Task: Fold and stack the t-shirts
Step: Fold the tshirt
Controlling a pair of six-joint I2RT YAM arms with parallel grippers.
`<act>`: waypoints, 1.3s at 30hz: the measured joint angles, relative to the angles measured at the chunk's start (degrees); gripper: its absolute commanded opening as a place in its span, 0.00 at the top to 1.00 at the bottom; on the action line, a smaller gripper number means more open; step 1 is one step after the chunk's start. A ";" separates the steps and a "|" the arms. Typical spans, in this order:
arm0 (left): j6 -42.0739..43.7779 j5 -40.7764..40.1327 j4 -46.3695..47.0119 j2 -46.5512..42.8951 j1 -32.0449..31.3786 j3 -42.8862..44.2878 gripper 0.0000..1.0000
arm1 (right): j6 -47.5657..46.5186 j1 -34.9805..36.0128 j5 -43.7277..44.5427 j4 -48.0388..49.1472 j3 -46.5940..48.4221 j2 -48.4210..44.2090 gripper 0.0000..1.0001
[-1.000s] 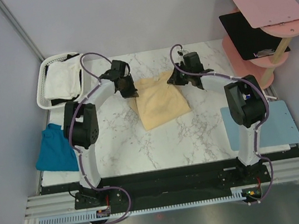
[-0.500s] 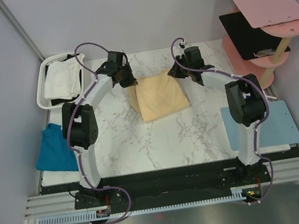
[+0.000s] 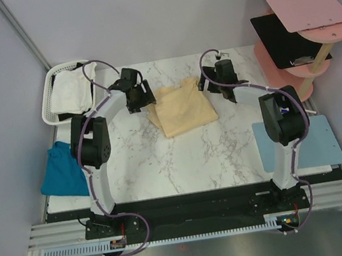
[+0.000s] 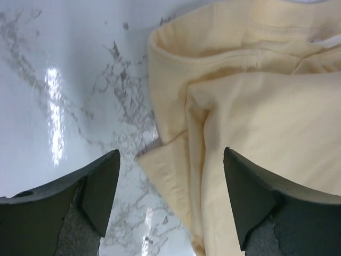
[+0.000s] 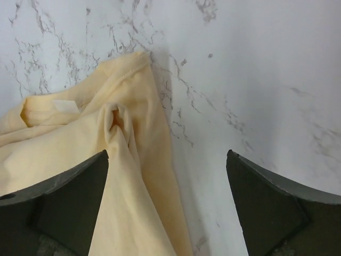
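A pale yellow-cream t-shirt (image 3: 179,109) lies folded on the marble table (image 3: 164,167), towards the back middle. My left gripper (image 3: 143,97) stands open over its left edge; the left wrist view shows the cloth's folded edge (image 4: 181,176) lying flat between the spread fingers. My right gripper (image 3: 215,86) stands open over the shirt's back right corner (image 5: 128,154), nothing pinched. A teal blue t-shirt (image 3: 63,171) hangs over the table's left edge. A white t-shirt (image 3: 72,92) sits in the basket.
A white slotted basket (image 3: 49,104) stands at the back left corner. A light-blue mat (image 3: 315,142) lies at the right edge. A pink shelf stand (image 3: 299,15) with a black board rises at the back right.
Both grippers have let go of the yellow shirt and opened wide. The shirt has been laid down a little further back, and both arms have drawn slightly outward from it.
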 measured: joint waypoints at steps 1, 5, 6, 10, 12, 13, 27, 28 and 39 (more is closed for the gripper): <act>0.00 -0.63 0.20 -2.01 -0.20 -2.05 0.16 | -0.24 0.00 1.33 0.26 -2.54 -3.26 0.03; 0.04 -1.84 1.29 -10.84 -2.14 -7.82 0.90 | -0.85 -0.02 1.79 2.45 -5.64 -10.91 1.00; -0.24 -1.73 1.88 -12.35 -2.71 -8.46 0.98 | -0.59 0.00 1.25 3.41 -5.73 -11.91 1.00; 0.09 0.52 6.23 -15.39 -5.11 -9.38 0.98 | 1.60 -0.02 -4.15 5.86 -4.17 -10.86 1.00; -0.11 2.60 7.69 -14.08 -5.97 -8.85 0.98 | 2.75 -0.02 -7.63 5.57 -0.39 -6.78 1.00; -0.33 3.61 8.07 -12.68 -6.34 -8.04 0.98 | 3.26 0.00 -9.35 5.35 2.21 -3.69 1.00; -3.17 5.07 5.55 6.75 -4.96 3.96 0.98 | 6.45 -0.55 -15.17 1.22 8.90 11.78 1.00; -3.19 4.63 5.14 6.75 -4.61 4.13 0.98 | 6.40 -0.68 -14.82 1.22 8.28 11.47 1.00; -1.90 3.50 6.29 1.20 -2.86 -3.65 0.40 | 5.66 -1.77 -15.19 4.26 0.20 5.90 0.68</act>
